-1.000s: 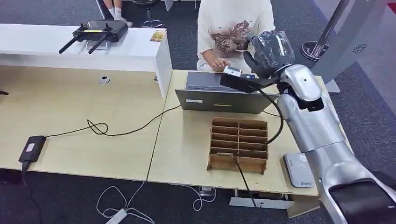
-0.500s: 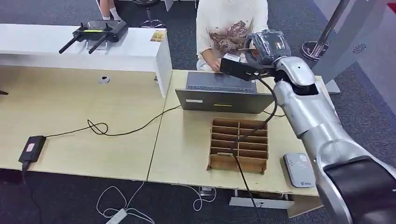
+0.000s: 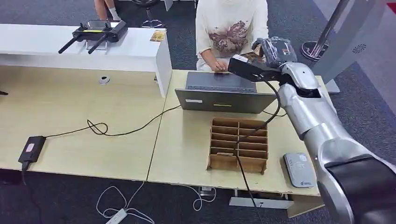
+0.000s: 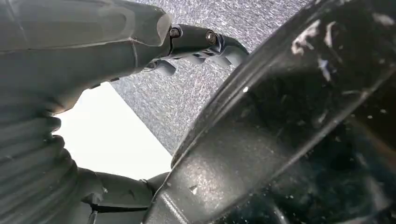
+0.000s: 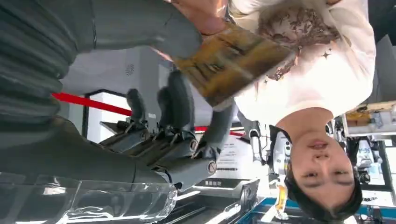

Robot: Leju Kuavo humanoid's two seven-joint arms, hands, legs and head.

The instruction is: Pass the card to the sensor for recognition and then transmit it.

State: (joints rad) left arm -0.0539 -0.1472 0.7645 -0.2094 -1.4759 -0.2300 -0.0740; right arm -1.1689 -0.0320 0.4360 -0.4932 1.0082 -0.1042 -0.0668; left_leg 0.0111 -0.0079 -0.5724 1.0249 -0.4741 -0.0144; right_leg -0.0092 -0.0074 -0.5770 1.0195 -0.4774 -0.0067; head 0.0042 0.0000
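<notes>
The right hand [image 3: 273,50] lets go of the card [image 5: 231,60] with its fingers [image 5: 180,100] spread, raised past the laptop's [image 3: 223,93] far edge before the seated person [image 3: 231,28]. The left hand [image 4: 93,51] hangs over carpet, fingers loosely curled, holding nothing.

Head view looks down on the table [image 3: 84,116] from high and near; the right wrist view — close behind its hand — shares the person [image 3: 231,28] [image 5: 322,70]; left wrist view faces the floor [image 4: 187,93].
</notes>
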